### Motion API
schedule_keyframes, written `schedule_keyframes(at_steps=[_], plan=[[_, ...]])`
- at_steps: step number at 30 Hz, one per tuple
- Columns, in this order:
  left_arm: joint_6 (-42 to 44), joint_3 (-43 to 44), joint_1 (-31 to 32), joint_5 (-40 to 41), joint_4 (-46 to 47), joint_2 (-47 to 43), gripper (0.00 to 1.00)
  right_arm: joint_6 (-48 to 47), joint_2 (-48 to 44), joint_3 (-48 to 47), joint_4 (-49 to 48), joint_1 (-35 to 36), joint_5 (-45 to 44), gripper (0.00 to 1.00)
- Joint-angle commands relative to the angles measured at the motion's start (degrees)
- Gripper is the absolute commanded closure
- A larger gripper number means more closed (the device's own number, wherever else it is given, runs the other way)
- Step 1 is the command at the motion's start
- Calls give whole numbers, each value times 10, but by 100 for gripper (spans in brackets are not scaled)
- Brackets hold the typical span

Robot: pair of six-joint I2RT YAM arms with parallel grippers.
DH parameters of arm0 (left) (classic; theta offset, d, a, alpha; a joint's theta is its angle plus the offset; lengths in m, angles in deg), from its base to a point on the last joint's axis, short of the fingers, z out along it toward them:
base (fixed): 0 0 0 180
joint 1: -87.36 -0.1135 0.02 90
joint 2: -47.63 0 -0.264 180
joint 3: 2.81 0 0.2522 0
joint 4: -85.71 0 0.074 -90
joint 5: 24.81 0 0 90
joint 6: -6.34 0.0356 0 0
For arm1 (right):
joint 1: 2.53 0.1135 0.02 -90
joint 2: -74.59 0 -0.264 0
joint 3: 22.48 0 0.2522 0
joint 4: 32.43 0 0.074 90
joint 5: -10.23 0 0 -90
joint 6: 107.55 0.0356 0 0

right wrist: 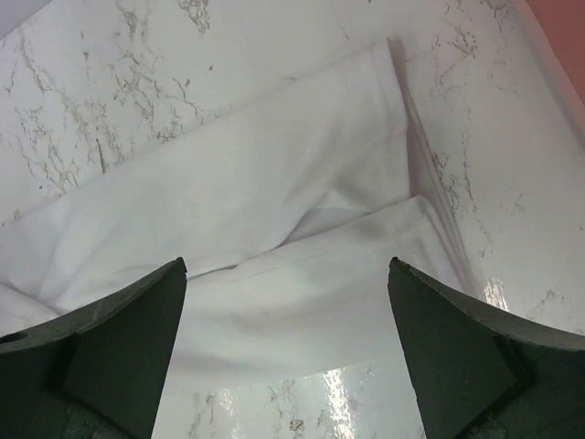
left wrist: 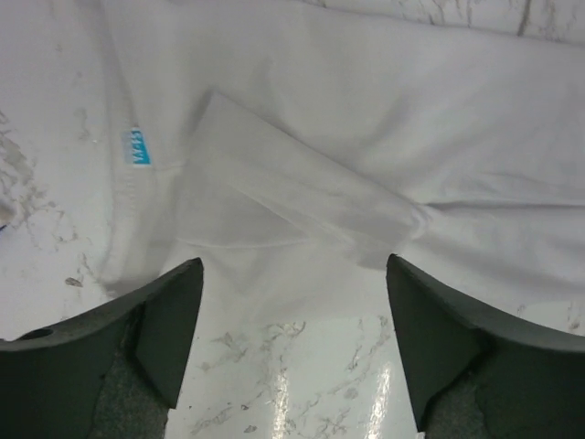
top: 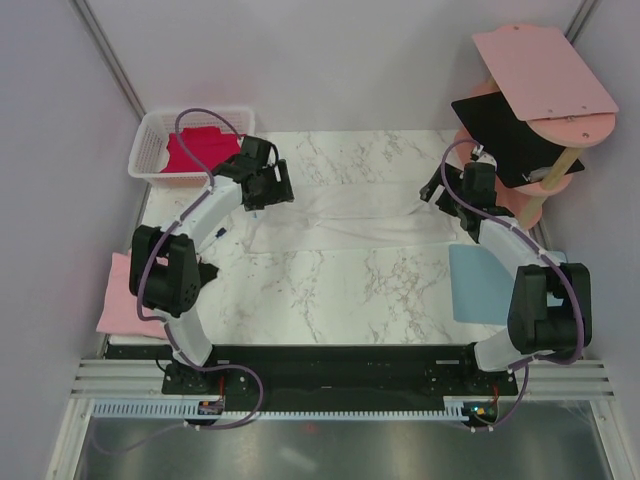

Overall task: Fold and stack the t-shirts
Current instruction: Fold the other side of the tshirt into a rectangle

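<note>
The white t-shirt (top: pixel 350 215) lies spread across the middle of the marble worktop (top: pixel 340 290), stretched sideways between the two arms. The left fingers (left wrist: pixel 137 338) stand wide apart just above its left end and hold nothing. Below them one sleeve (left wrist: pixel 302 197) is folded in over the body of the shirt. Beside that fold a small blue label (left wrist: pixel 137 146) is sewn at the neck; it carries white lettering, too small and blurred to read. The right fingers (right wrist: pixel 119 338) are also spread wide and empty, hovering over the shirt's right end, where two layers of cloth overlap near the hem.

The magenta-red t-shirt (top: pixel 195 150) sits crumpled in a white basket (top: pixel 150 145) at the far left corner. The light pink t-shirt (top: pixel 125 300) lies at the left edge of the worktop, beside the left arm's base. The black t-shirt (top: pixel 505 135) rests folded on a pink shelf (top: pixel 545 70) at the far right. A light-blue mat (top: pixel 478 285) lies flat near the right arm. No other writing shows.
</note>
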Motion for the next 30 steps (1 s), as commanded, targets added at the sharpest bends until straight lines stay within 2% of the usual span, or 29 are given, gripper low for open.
schedule_keyframes(at_steps=[1, 2, 4, 9, 16, 22, 25, 26, 27, 28, 30], plan=[[2, -50, 36, -63, 67, -33, 21, -10, -21, 14, -11, 3, -5, 2], [-1, -60, 47, -63, 71, -27, 27, -11, -20, 14, -11, 3, -4, 2], [-11, -68, 53, -68, 81, -17, 30, -11, -21, 15, -11, 2, -2, 2], [-28, -81, 63, -94, 102, 8, 25, -11, -31, 20, -10, 3, 0, 2], [-36, -67, 71, -94, 130, 44, 27, -8, -33, 24, -11, 3, 12, 2], [-37, -18, 84, -97, 131, 99, 38, -8, -39, 29, -10, 2, 14, 2], [-39, -3, 90, -89, 132, 112, 62, -10, -44, 29, -10, 3, 17, 2], [-39, 0, 90, -84, 131, 112, 84, -10, -44, 29, -10, 3, 18, 2], [-41, 3, 90, -79, 132, 110, 94, -12, -46, 30, -10, 3, 19, 2], [-39, 9, 90, -68, 132, 108, 98, -11, -46, 30, -10, 3, 20, 2], [-35, 14, 90, -54, 129, 97, 98, -14, -44, 31, -11, 2, 23, 2]])
